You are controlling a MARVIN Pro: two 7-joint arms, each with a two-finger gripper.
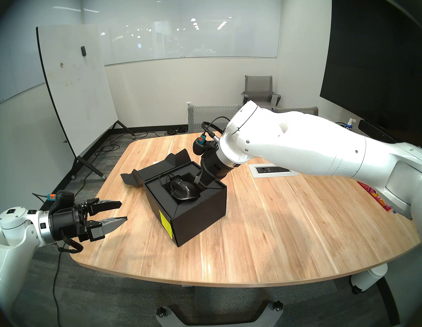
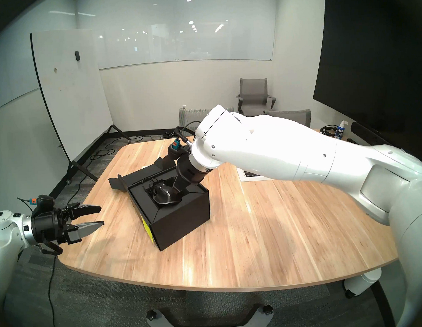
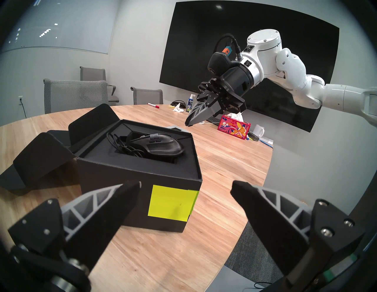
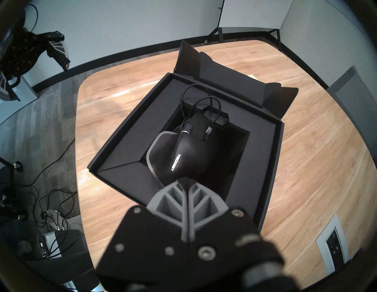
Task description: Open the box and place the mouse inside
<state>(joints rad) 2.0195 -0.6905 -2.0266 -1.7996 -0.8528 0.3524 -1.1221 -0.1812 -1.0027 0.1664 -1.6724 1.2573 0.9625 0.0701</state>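
Though clear of closed right fingers [image 3: 188, 122], mouse [image 3: 161, 145] inside box [image 3: 134, 179].

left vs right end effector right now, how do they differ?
The left end effector is open, off the table's edge, beside the box. The right end effector is shut, empty, angled down above the box, clear of the mouse. Both hold nothing and share black fingers with grey ribs.

A: What carries everything?

B: I see a light wooden table [image 1: 270, 230] with rounded corners. The black box [image 1: 198, 214] rests directly on it, lid flaps spread open.

A: What else lies there?

B: Beyond the box, a power outlet panel [image 1: 273, 169]; farther off, a red tissue box [image 3: 233, 129], white mug [image 3: 259, 130] and marker [image 3: 153, 105].
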